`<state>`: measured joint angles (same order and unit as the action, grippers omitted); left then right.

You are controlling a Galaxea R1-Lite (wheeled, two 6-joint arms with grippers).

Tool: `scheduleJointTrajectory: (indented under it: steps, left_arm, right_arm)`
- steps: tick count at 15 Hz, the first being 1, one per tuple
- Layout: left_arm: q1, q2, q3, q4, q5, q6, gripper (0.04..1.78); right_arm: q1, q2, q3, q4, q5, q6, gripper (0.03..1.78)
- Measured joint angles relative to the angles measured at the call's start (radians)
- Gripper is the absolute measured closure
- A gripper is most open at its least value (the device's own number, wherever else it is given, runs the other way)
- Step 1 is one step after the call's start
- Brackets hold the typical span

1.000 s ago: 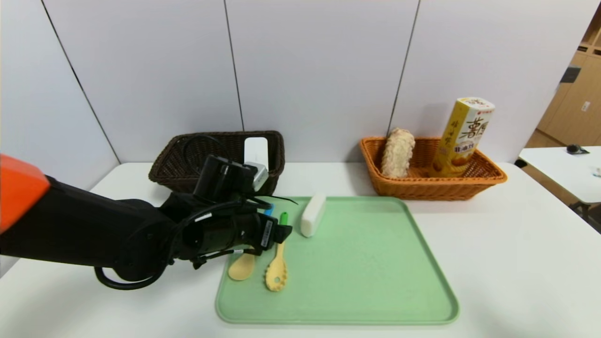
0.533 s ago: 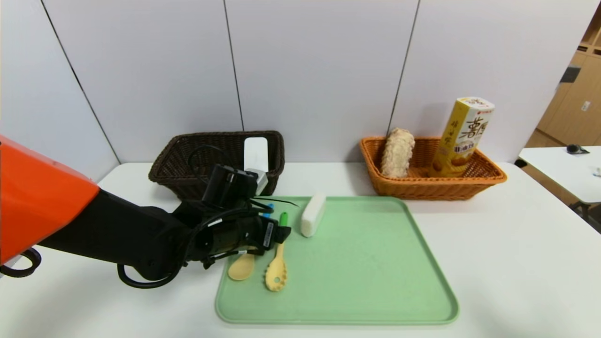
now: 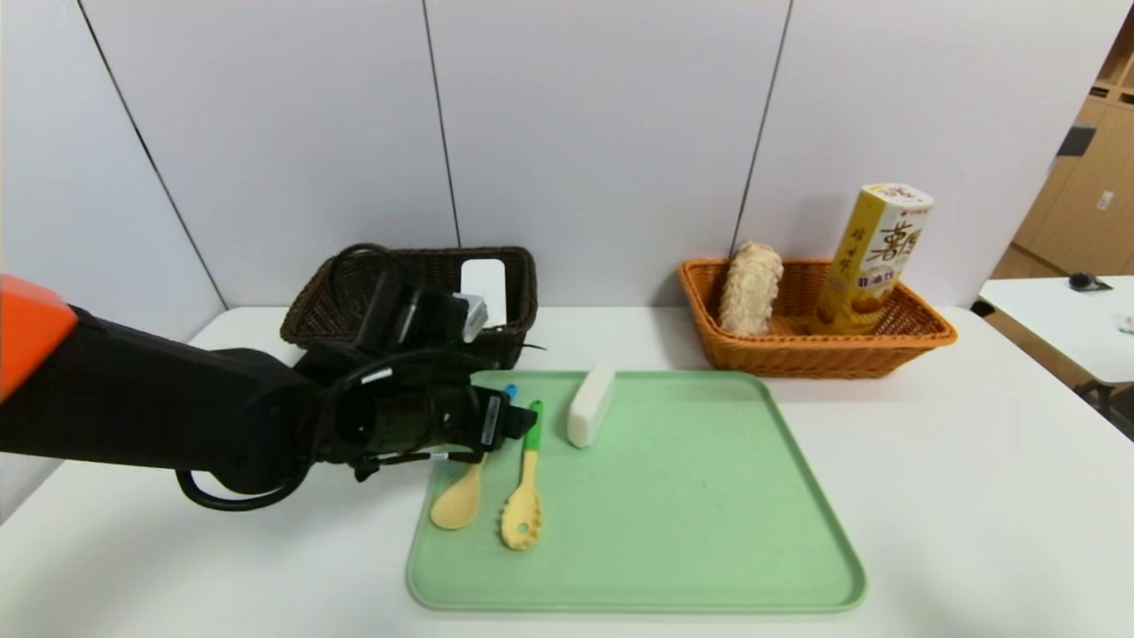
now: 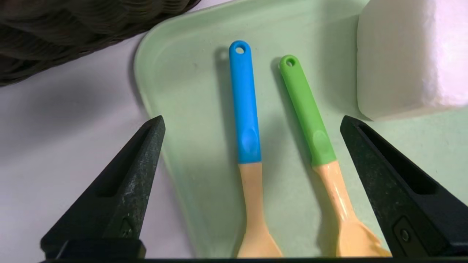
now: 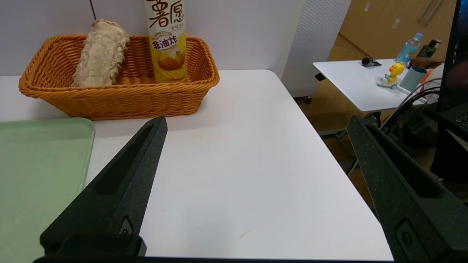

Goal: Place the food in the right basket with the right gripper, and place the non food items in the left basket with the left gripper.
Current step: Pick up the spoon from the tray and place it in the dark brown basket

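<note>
My left gripper (image 4: 252, 122) is open and empty, just above the left end of the green tray (image 3: 691, 532). Its fingers straddle the handles of two spoons lying side by side: a blue-handled spoon (image 4: 244, 109) and a green-handled slotted spoon (image 4: 307, 113). In the head view the gripper (image 3: 518, 424) covers the upper part of the blue-handled spoon (image 3: 461, 501), beside the slotted spoon (image 3: 523, 505). A white block (image 3: 591, 405) lies on the tray to their right. My right gripper (image 5: 256, 122) is open and empty over bare table, out of the head view.
A dark wicker basket (image 3: 328, 310) at the back left holds a white flat item (image 3: 484, 276). An orange basket (image 3: 797, 354) at the back right holds a bread-like roll (image 3: 749, 288) and a yellow snack box (image 3: 873, 257). A second table (image 5: 362, 84) stands to the right.
My left arm has drawn back and to the left a little over the spoon handles; the blue handle's tip now shows. The gripper stays open. The objects have not moved.
</note>
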<state>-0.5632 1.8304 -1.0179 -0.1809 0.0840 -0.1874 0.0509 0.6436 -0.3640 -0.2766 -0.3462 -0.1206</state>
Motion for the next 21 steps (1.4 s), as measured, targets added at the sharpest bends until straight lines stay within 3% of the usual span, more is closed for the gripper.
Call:
scheduleJointTrajectory:
  steps: [5,6,9,21]
  left_arm:
    - [0.025,-0.028,-0.234,0.487,-0.002,0.109,0.13]
    - [0.027,-0.023,-0.249,0.523,-0.002,0.112,0.13]
    - [0.03,-0.006,-0.26,0.53,-0.003,0.099,0.13]
    - [-0.028,0.06,-0.257,0.443,-0.001,0.044,0.13]
  right_arm:
    - [0.001,-0.014,-0.006,0.021,0.0,-0.006,0.12]
    - [0.002,-0.024,-0.008,0.043,0.0,-0.006,0.12]
    - [0.007,-0.062,-0.015,0.108,0.0,-0.005,0.12]
    - [0.009,-0.091,-0.024,0.111,0.0,-0.004,0.12]
